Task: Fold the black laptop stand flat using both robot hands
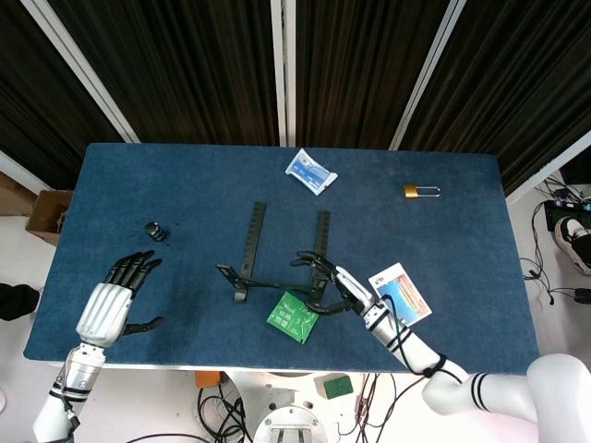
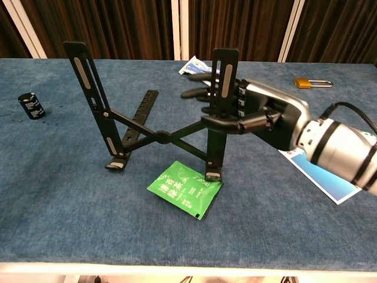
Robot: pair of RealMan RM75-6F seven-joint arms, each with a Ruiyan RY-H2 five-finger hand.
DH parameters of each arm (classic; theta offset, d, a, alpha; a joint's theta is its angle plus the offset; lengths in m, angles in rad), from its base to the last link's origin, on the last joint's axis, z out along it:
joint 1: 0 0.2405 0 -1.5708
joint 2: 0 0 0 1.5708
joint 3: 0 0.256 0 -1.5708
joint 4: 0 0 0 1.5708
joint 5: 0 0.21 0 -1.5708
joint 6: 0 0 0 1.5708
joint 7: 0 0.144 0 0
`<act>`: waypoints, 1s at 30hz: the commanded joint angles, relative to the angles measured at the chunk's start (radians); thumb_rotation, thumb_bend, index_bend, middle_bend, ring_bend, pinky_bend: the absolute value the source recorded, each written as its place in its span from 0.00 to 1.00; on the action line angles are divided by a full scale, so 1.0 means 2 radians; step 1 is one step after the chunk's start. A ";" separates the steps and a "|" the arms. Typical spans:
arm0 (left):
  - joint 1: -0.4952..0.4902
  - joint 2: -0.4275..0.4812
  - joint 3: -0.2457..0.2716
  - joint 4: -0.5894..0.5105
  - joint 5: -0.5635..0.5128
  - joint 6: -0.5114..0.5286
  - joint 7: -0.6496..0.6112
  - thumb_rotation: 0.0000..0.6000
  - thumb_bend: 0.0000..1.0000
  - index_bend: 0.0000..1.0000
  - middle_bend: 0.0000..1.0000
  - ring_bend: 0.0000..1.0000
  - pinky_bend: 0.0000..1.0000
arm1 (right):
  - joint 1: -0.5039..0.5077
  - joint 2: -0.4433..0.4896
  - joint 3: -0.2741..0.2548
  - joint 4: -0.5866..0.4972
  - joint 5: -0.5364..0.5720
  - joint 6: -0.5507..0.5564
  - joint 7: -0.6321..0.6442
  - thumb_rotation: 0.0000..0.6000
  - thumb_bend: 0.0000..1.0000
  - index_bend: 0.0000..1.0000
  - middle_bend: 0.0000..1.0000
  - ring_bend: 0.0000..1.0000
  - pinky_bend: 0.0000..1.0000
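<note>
The black laptop stand (image 2: 159, 137) stands unfolded mid-table, its two slotted uprights raised and its crossed links joined at a centre pivot; from the head view the stand (image 1: 254, 242) shows as two narrow bars. My right hand (image 2: 259, 112) is open around the right upright (image 2: 222, 76), thumb across its front and fingers (image 2: 197, 92) reaching behind it. In the head view the right hand (image 1: 334, 282) lies at the stand's near right foot. My left hand (image 1: 115, 301) hovers open near the table's front left, far from the stand and outside the chest view.
A green packet (image 2: 185, 188) lies under the stand's right foot. A small black cylinder (image 2: 30, 105) sits at the left. A blue card (image 1: 400, 293) lies beside my right forearm. A padlock (image 1: 420, 191) and a white-blue packet (image 1: 310, 171) lie farther back.
</note>
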 commanded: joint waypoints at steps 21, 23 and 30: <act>-0.015 0.016 -0.004 0.005 0.010 -0.012 -0.003 1.00 0.00 0.14 0.07 0.05 0.12 | -0.054 -0.029 0.138 0.015 0.123 0.063 -0.157 1.00 0.24 0.00 0.00 0.00 0.00; -0.029 0.021 -0.011 0.004 0.009 -0.027 -0.008 1.00 0.00 0.14 0.07 0.05 0.12 | -0.067 -0.008 0.125 0.002 0.090 0.096 -0.176 1.00 0.24 0.00 0.00 0.00 0.00; -0.111 0.018 -0.052 0.022 -0.011 -0.122 -0.004 1.00 0.00 0.14 0.07 0.05 0.12 | -0.088 0.063 0.078 -0.057 -0.009 0.154 -0.298 1.00 0.23 0.00 0.12 0.00 0.00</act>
